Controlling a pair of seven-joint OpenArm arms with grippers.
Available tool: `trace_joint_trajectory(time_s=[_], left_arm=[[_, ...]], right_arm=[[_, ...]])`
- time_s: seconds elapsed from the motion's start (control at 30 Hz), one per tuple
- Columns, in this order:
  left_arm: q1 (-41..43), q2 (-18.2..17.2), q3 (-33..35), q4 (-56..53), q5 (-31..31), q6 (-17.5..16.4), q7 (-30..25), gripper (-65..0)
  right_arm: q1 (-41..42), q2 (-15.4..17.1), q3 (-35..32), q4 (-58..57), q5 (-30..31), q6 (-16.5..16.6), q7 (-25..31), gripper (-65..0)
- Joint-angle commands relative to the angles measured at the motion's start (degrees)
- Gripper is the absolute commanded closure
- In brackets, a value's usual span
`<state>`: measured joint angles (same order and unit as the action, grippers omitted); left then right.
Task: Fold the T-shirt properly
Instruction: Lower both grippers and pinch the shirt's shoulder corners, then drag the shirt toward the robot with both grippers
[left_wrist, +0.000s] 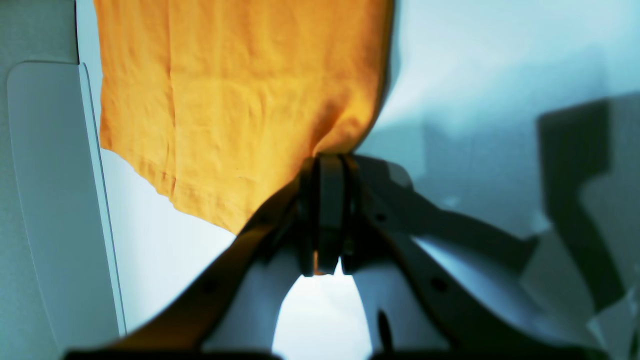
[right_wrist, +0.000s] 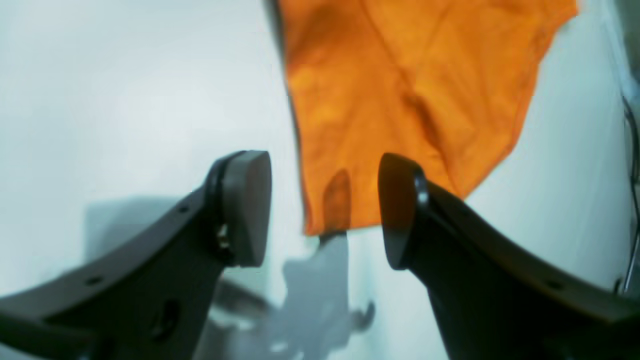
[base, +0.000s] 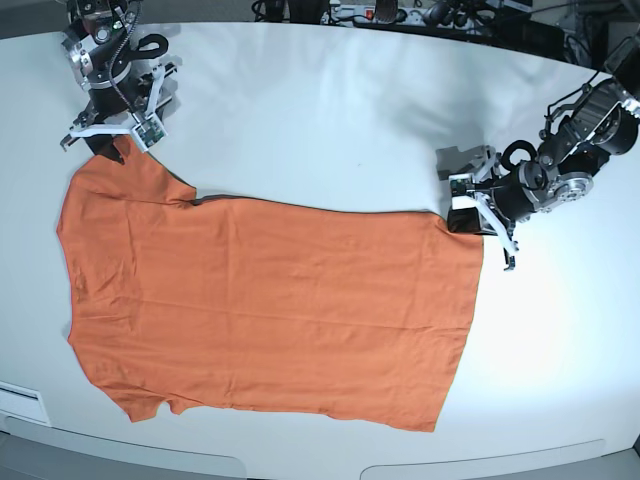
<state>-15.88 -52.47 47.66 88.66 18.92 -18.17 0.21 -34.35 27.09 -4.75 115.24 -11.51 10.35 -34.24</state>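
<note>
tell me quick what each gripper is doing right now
Left gripper: shut on the corner of the orange T-shirt.
Right gripper: open, holding nothing, jaws either side of a T-shirt corner.

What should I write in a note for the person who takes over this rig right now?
Left gripper: shut on a corner of the T-shirt, on the base view's right.
Right gripper: jaws open, straddling a shirt corner without gripping it, at the base view's upper left.
T-shirt: spread flat on the white table.
Done: shirt laid out; one corner gripped.
Left: close the right gripper on its corner, then all the folds.
</note>
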Motion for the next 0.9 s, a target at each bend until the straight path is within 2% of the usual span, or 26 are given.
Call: trace_joint_trajectory(time_s=[0.0, 0.17, 0.2, 0.23, 0.3, 0.33, 0.43, 0.53, 0.73, 0.87], left_arm=[[-0.2, -0.7, 0.1, 0.0, 0.1, -1.7, 0.9, 0.0], [-0.2, -0.7, 0.1, 0.0, 0.1, -1.7, 1.1, 0.0], [-0.2, -0.7, 0.1, 0.0, 0.1, -1.7, 1.1, 0.0], [-0.2, -0.7, 0.1, 0.0, 0.1, -1.7, 1.1, 0.0], [-0.2, -0.7, 0.1, 0.0, 0.1, -1.7, 1.1, 0.0], [-0.2, -0.7, 0.1, 0.2, 0.1, -1.7, 1.3, 0.0], [-0.1, -1.0, 0.1, 1.7, 0.1, -1.7, 1.8, 0.0], [0.4, -2.2, 0.1, 5.0, -1.0, -1.7, 3.3, 0.0], [4.9, -7.3, 0.0, 17.0, -2.9, -1.6, 8.0, 0.0], [7.5, -10.8, 0.0, 23.1, -2.8, 1.7, 11.6, 0.0]], right_arm=[[0.1, 0.7, 0.3, -1.0, -1.0, -0.3, -0.3, -36.4], [2.3, 0.7, 0.3, -6.7, -2.2, -0.5, 0.1, -35.2], [2.9, 0.7, 0.3, -7.4, -2.2, -0.5, 0.1, -31.1], [3.3, 0.7, 0.3, -7.8, -2.2, -0.5, 0.0, -23.1], [3.7, 0.7, 0.3, -7.7, -2.3, -0.7, -0.1, -2.0], [3.7, 0.7, 0.3, -7.5, -2.3, -1.3, -0.1, 0.0], [3.7, 0.7, 0.3, -5.5, -3.2, -4.3, -1.8, 0.0], [3.3, 0.7, 0.4, -1.9, -6.5, -5.4, -4.9, 0.0], [-2.5, 2.7, 0.4, 7.4, -10.4, -8.1, -7.0, 0.0], [-7.5, 4.5, 0.4, 12.5, -14.1, -10.1, -9.8, 0.0]])
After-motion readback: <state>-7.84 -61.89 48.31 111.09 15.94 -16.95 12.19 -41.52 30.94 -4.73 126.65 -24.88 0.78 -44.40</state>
